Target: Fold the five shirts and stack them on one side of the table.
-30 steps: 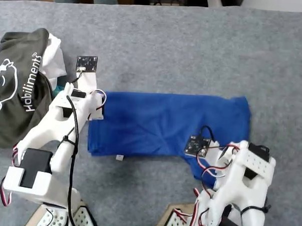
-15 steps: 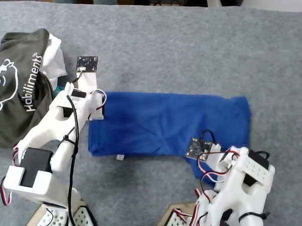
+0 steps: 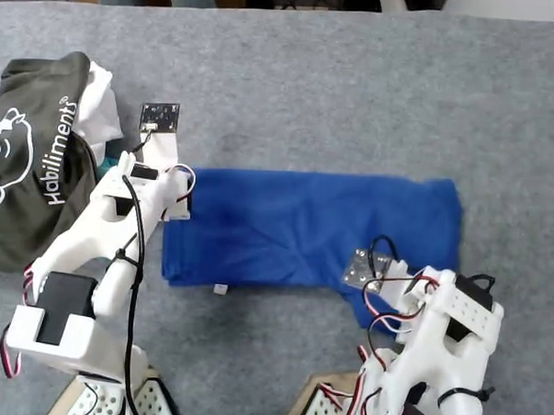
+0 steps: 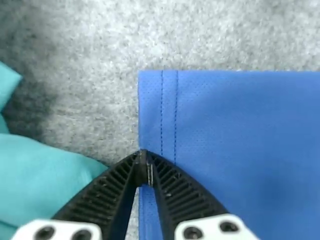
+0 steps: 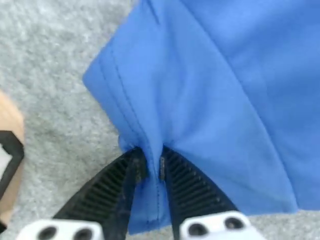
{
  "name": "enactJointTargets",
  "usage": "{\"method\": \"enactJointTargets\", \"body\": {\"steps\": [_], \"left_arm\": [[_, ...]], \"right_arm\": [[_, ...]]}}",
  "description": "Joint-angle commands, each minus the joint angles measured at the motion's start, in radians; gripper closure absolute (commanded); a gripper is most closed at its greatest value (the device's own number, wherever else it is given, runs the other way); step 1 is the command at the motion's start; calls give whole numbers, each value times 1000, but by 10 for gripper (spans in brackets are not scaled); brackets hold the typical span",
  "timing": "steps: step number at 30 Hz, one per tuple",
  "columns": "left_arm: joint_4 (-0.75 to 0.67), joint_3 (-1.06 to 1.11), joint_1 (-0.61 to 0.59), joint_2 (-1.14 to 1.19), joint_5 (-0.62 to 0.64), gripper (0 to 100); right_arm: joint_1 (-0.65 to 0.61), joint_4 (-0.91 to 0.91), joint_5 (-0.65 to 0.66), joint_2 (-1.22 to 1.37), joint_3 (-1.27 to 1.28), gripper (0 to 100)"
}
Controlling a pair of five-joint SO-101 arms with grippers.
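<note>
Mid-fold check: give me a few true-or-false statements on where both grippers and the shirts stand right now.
1. The right gripper is closed on a fold of the blue shirt. True.
2. The left gripper hangs wide open over bare table. False: it is closed on the blue shirt's hemmed edge.
3. The blue shirt lies on top of the dark green shirt. False: they lie apart on the grey table.
4. A teal garment lies near the left gripper. True.

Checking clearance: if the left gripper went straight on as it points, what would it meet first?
Likely the shirt: the left gripper has its fingers shut on the hemmed edge, with grey table right beyond, though depth is unclear.
</note>
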Motion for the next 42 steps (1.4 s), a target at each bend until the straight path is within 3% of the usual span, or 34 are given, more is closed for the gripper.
{"method": "enactJointTargets", "body": {"steps": [1,10,19,25,34,42], "left_arm": [[12,-35,-8,0,9,971],[12,-35,-8,0,9,971],[12,-35,-8,0,9,971],[12,-35,-7,0,5,971],[12,-35,-7,0,2,971],[12,-33,-7,0,2,971]], "right_arm": [[3,12,-29,10,-51,984],[-167,226,-103,54,-383,984],[-207,235,-141,435,-774,984],[-285,338,-141,661,-1046,984],[-371,377,-141,858,-1244,979],[-376,371,-256,862,-1271,741]]}}
